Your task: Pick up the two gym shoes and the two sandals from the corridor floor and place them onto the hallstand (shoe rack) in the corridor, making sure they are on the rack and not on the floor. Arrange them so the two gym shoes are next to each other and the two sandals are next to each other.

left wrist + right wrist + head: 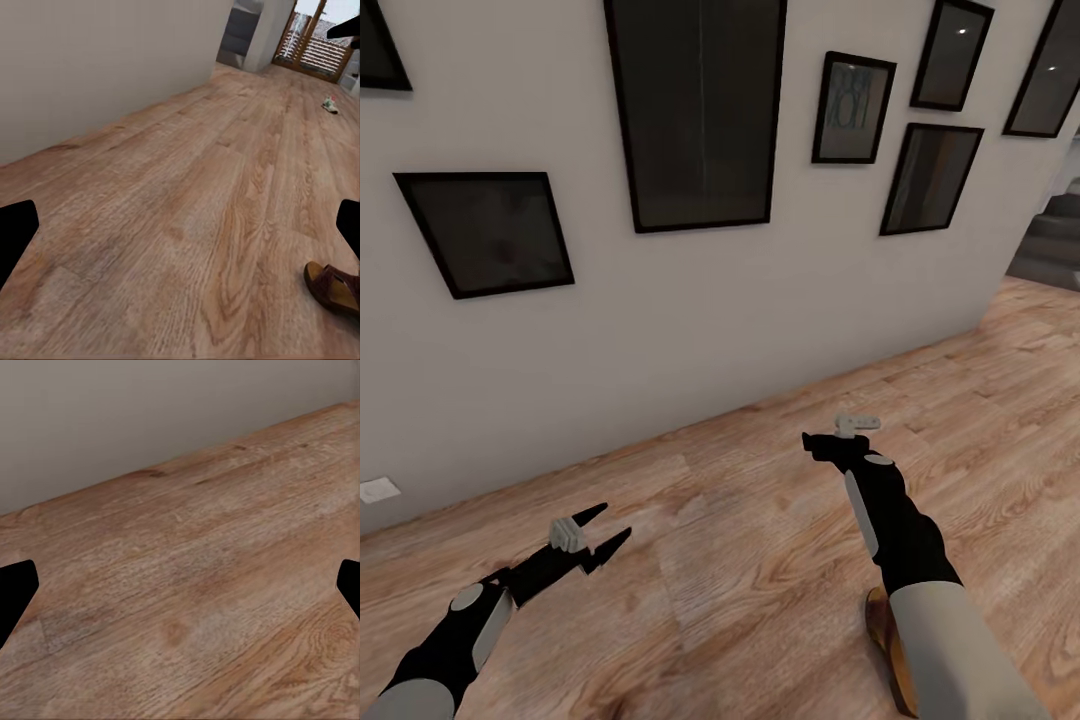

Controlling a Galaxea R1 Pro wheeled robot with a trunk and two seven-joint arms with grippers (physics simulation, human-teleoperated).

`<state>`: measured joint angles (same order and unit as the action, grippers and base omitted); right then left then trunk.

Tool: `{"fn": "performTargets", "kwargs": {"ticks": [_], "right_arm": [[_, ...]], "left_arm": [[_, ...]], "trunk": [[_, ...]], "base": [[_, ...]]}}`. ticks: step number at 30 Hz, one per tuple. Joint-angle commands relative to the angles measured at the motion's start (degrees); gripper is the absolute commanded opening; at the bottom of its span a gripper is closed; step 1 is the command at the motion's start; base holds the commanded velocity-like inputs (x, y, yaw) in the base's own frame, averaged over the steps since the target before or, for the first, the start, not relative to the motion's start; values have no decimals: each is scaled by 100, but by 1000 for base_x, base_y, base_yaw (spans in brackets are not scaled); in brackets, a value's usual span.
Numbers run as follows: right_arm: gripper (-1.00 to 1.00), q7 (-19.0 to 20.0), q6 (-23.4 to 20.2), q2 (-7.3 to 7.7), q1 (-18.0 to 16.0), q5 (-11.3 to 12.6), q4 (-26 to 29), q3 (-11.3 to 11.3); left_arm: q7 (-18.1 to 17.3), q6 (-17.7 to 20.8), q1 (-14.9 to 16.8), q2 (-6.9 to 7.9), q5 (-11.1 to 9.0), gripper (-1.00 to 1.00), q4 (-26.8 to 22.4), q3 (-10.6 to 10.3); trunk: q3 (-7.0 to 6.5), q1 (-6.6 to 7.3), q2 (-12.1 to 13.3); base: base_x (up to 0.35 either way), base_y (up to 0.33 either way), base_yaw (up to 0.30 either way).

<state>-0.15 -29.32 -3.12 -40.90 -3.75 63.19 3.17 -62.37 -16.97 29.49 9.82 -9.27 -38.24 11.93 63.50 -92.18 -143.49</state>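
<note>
Hovering over the wood-plank corridor floor [740, 520], both arms face a grey wall [660, 320] hung with black picture frames [698, 110]; the left gripper [600, 535] is spread wide, holding nothing; the right gripper [822, 443] I cannot tell, though its fingertips [15, 589] sit far apart; one brown sandal [885, 640] lies on the floor under the right forearm; a small white shoe-like thing [329, 104] lies far down the corridor, too small to name.

corridor floor [187, 195] | sandal [334, 286] lying at edge | fingers [15, 236] spread apart
</note>
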Motion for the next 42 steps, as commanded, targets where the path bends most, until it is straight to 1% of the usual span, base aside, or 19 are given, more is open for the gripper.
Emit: {"fn": "performTargets", "kwargs": {"ticks": [1,6,16,21,27,38,42], "right_arm": [[100,6,-30,-5,-2,-38,4,8],[100,6,-30,-5,-4,-38,7,8],[100,6,-30,-5,-4,-38,4,8],[100,6,-30,-5,-4,-38,8,8],[100,7,-30,-5,-3,-38,9,8],[100,6,-38,-5,-6,-43,12,9],[100,6,-45,-5,-3,-46,16,8]], "left_arm": [[-54,-32,4,-2,-40,100,3,39],[-91,-34,4,-12,-201,100,2,201],[-92,-34,4,-15,-525,100,1,524],[-77,-34,4,-23,-541,100,-6,699],[-74,-34,4,-30,-540,100,-7,699],[-74,-34,4,-33,-541,100,-8,697],[-74,-34,4,-41,-545,100,-5,696]], "trunk": [[5,-1,-2],[5,-1,-2],[5,-1,-2],[5,-1,-2],[5,-1,-2],[5,-1,-2],[5,-1,-2]], "base": [[211,-147,0],[170,-121,0],[25,-18,0],[0,-176,0],[0,-191,0],[0,-13,-3],[0,0,-177]]}}
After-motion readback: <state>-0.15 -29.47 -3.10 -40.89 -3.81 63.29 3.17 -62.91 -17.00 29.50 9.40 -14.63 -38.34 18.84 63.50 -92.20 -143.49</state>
